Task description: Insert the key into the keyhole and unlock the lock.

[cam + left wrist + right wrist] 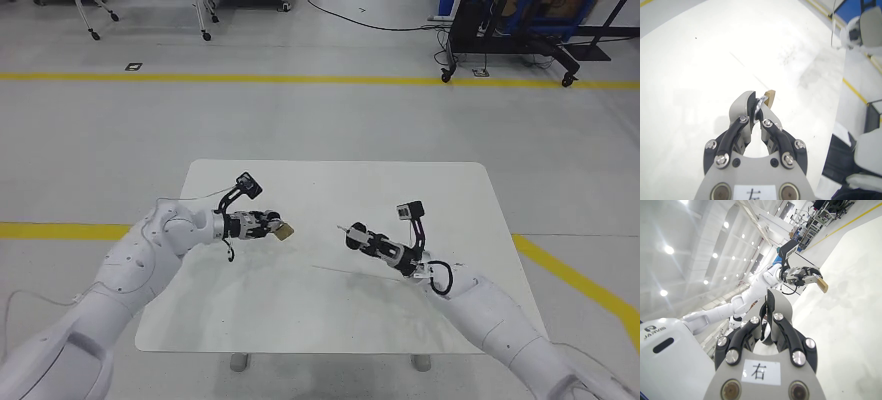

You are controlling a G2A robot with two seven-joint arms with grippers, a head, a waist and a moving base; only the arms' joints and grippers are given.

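The white rectangular bench (330, 190) with rounded corners lies beneath both arms. The left gripper (268, 226) hangs above the bench's left half, near its middle. Its jaws pinch the silver shackle (758, 107) of a brass-coloured, block-shaped metal padlock (284, 231). The right gripper (357, 237) hangs above the bench's right half, also near its middle, with jaws pressed together on a thin silvery key (343, 228). The padlock is held off the bench, its body jutting beyond the jaws toward the bench's centre. The key shows as a small sliver above the bench, pointing toward the centre, apart from the padlock.
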